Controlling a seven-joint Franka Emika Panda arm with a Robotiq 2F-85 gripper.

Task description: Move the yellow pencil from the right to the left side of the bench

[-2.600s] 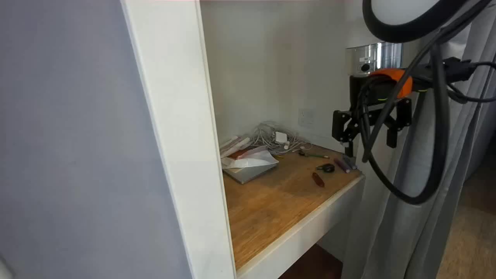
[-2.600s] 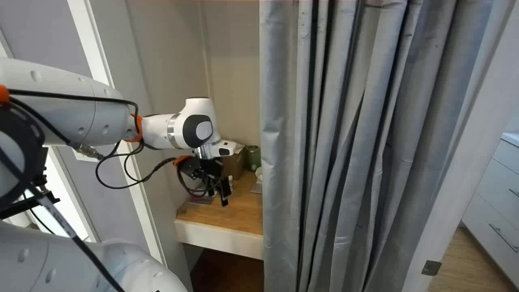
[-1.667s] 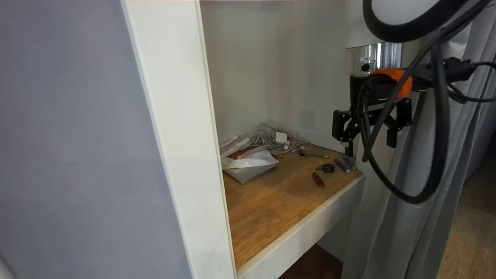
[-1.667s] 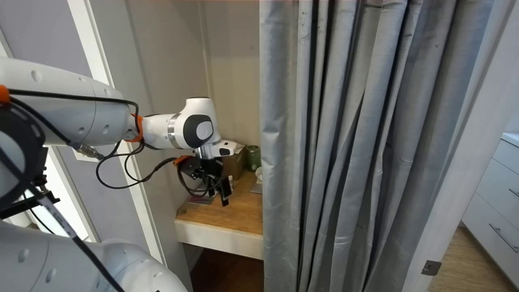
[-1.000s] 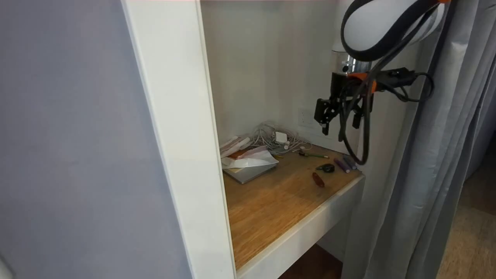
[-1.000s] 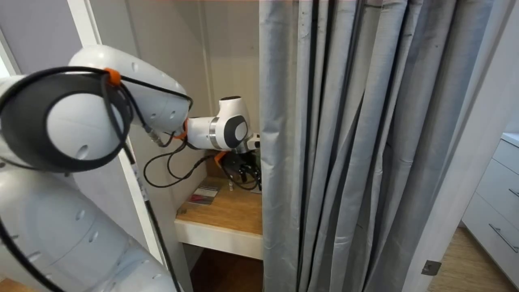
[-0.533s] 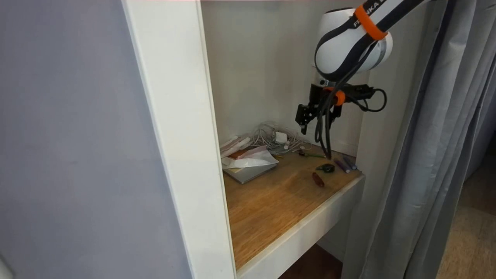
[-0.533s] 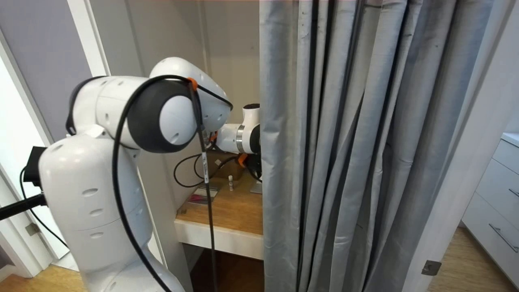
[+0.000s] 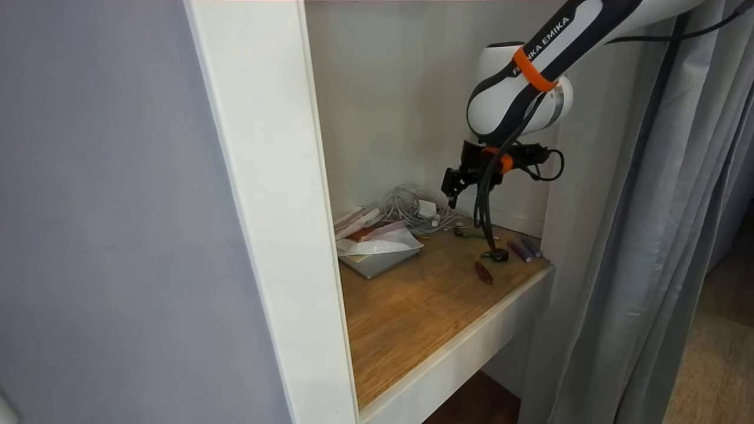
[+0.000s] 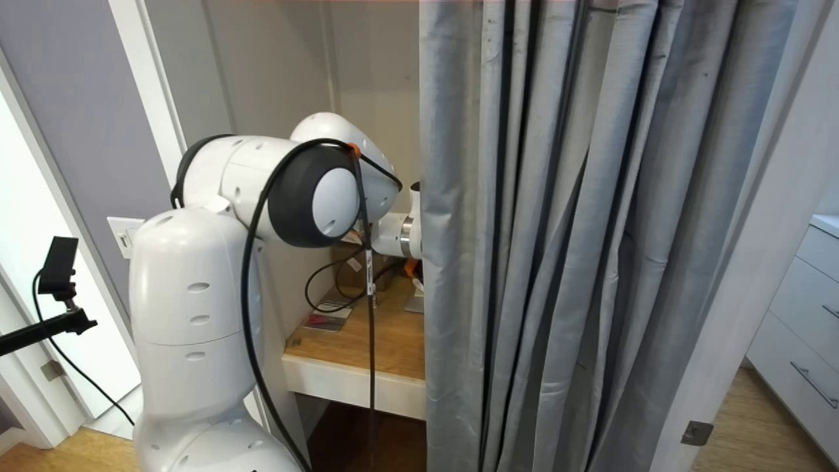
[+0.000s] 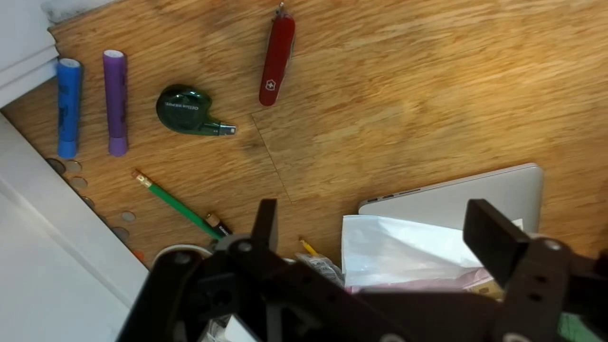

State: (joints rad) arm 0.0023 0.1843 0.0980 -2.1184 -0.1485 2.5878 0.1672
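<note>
Currently, the gripper (image 11: 375, 222) is held above the tabletop (image 11: 427, 104), jaws spread wide apart. In an exterior view, the arm (image 9: 564, 47) is seen extended from 2 o'clock, with white cables (image 9: 406, 209) heaped at roughly 8 o'clock from the gripper. In an exterior view, the gripper is mostly screened by a grey curtain (image 10: 557, 229) at 3 o'clock.

Wrist view, read from its middle: the yellow pencil (image 11: 308, 247) is found on the tabletop at 6 o'clock, seen through the gap between the jaws, closer to the jaw on the 9 o'clock side. Only one short end is shown; the rest is hidden, with clear plastic (image 11: 327, 270) right beside it, and contact between the two cannot be confirmed. At 4 o'clock, a white bag (image 11: 399, 242) is laid over part of a silver laptop (image 11: 513, 194).

At 8 o'clock, a battery (image 11: 218, 225) is placed just beside the lower end of a green pencil (image 11: 178, 204), whose eraser is aimed toward 10 o'clock. Coins (image 11: 78, 182) are scattered between 8 and 9 o'clock. Between 9 and 10 o'clock, a blue marker (image 11: 69, 107) and a purple marker (image 11: 115, 102) are set side by side with a gap. At 10 o'clock, a green tape dispenser (image 11: 185, 109) is seen; just short of 12, a red pocketknife (image 11: 276, 61) is laid.
</note>
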